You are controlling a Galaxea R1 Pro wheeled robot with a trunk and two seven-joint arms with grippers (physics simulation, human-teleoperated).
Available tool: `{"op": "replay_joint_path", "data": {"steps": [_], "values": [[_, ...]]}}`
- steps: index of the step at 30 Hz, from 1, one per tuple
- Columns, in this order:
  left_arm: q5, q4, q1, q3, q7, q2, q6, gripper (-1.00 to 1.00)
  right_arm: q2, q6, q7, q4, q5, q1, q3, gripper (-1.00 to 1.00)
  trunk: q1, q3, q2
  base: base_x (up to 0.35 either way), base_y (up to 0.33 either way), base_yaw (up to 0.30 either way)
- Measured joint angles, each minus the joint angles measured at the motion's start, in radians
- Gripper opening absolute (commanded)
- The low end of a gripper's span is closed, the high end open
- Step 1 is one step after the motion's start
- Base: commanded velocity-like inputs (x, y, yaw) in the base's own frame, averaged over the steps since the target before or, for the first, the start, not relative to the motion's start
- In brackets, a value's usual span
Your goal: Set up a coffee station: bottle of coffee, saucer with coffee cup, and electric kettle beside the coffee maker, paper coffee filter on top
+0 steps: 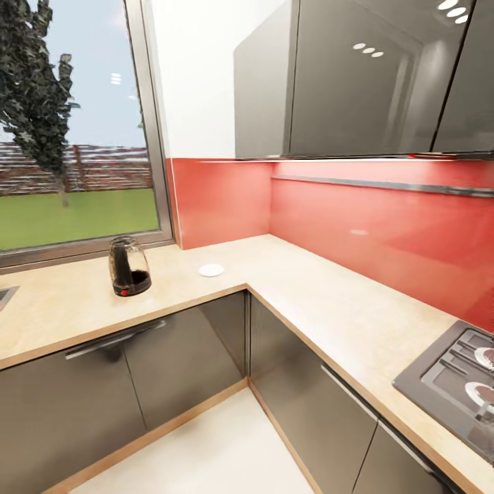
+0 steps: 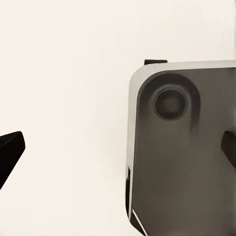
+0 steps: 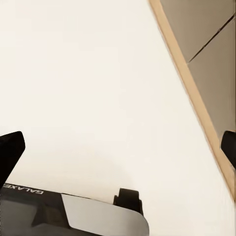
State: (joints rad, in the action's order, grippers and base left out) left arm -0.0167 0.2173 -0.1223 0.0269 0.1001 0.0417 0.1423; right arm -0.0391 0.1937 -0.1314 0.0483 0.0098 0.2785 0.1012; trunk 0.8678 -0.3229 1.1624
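The electric kettle [image 1: 129,266], clear glass with a black base and a small red switch, stands on the tan countertop [image 1: 322,309] below the window. To its right, near the inner corner, lies the small round white saucer [image 1: 211,269]. In the left wrist view my left gripper [image 2: 118,150] is open, its dark fingertips [image 2: 10,153] far apart over the pale floor and my own grey base [image 2: 182,162]. My right gripper [image 3: 118,150] is open too, over the floor beside a cabinet plinth [image 3: 196,93]. The coffee maker, bottle of coffee, paper filter and cup are out of view.
The worktop runs in an L over dark grey drawer fronts [image 1: 103,384]. A hob [image 1: 456,377] is set in at the right, and a sink corner [image 1: 3,295] shows at the left edge. Grey wall cabinets [image 1: 357,75] hang above the red splashback.
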Motion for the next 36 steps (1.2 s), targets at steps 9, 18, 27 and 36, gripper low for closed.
{"op": "replay_joint_path", "data": {"steps": [9, 18, 27, 36], "values": [[-0.003, 0.035, 0.014, -0.008, 0.0, 0.009, 0.002, 1.0, 0.013, 0.001, -0.005, 0.003, 0.007, 0.0, 0.006, 1.0, 0.0, 0.0, 0.0, 0.0, -0.017, 0.002], [-0.003, 0.359, 0.13, -0.005, 0.005, 0.014, 0.16, 1.0, 0.099, 0.094, -0.004, 0.318, 0.011, 0.0, 0.012, 1.0, 0.0, 0.0, 0.0, 0.0, 0.0, 0.0], [-0.001, 0.555, 0.277, -0.006, 0.0, 0.0, 0.163, 1.0, 0.2, 0.12, -0.001, 0.591, 0.083, 0.001, 0.057, 1.0, 0.0, 0.0, 0.0, 0.0, 0.0, 0.0], [0.001, 0.75, 0.403, -0.006, 0.001, -0.019, 0.032, 1.0, 0.213, 0.11, 0.002, 0.889, 0.129, 0.006, 0.069, 1.0, 0.0, 0.0, 0.0, 0.0, 0.0, 0.0]]}}
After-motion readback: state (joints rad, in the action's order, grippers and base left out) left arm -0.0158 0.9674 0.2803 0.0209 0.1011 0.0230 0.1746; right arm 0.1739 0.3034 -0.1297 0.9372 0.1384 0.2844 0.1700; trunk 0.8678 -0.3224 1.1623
